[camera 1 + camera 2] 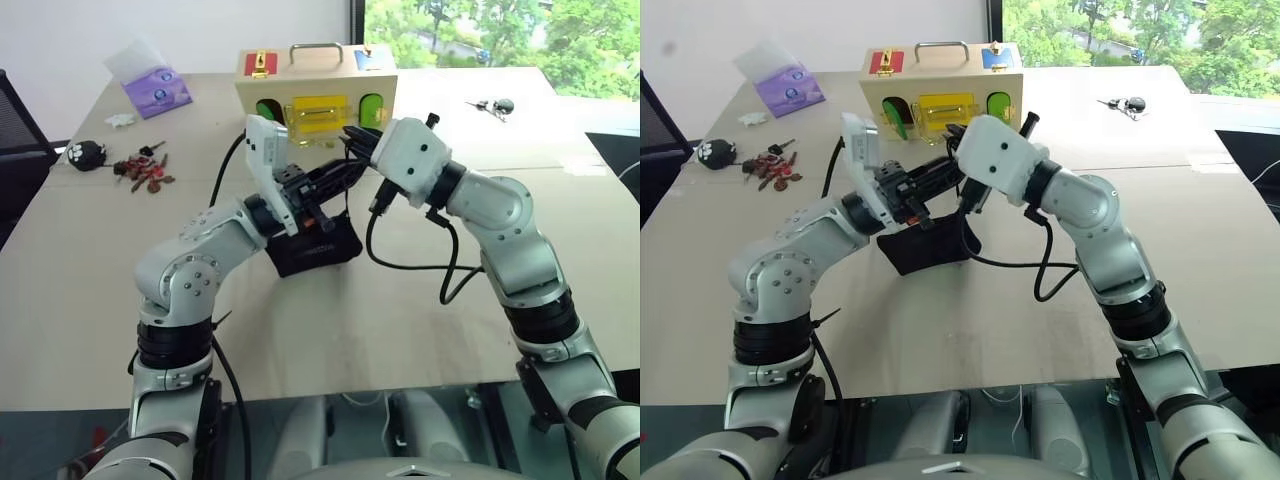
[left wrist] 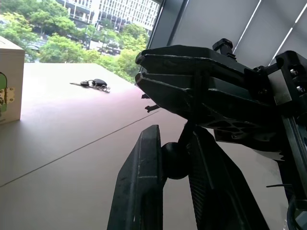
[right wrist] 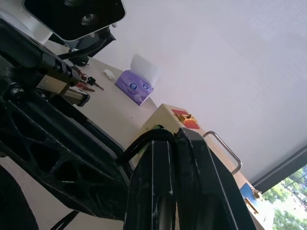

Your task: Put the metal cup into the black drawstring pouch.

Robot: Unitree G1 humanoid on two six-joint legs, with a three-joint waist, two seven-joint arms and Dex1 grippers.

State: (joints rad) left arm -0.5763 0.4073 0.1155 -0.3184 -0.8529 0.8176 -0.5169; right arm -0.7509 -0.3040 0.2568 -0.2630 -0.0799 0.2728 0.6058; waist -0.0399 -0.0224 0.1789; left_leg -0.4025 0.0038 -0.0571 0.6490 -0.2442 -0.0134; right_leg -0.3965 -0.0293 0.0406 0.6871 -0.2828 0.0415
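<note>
Gripping a small black bead [image 2: 175, 160] between its two fingers [image 2: 139, 182], the left gripper [image 2: 173, 135] sat at the centre of the head views. It was nose to nose with the right gripper [image 3: 172, 134], whose fingers were pressed together. A thin black cord [image 3: 141, 141] curved out beside those shut fingers. They seemed to pinch it, though the wrist view was too crowded to be sure.

The black drawstring pouch [image 1: 315, 250] lay just below both grippers, mid-frame on the table [image 1: 400, 330], in front of the wooden box [image 1: 315, 75]. Its body looked bulged, but whether the metal cup was already inside could not be told.

The likely step was drawing the mouth closed, and several things could have gone wrong:

- The bead was round and small, so a sideways pull might have rolled it out from between the pads.
- If both grippers pulled apart without anything weighing the pouch down, the soft bag could have lifted off the table. It might then have tipped and let its contents slide toward the mouth.
- The two grippers were nearly touching, so a small wrist turn risked knocking one into the other.
- The box stood just behind them, near enough to be struck on a forward swing.
</note>
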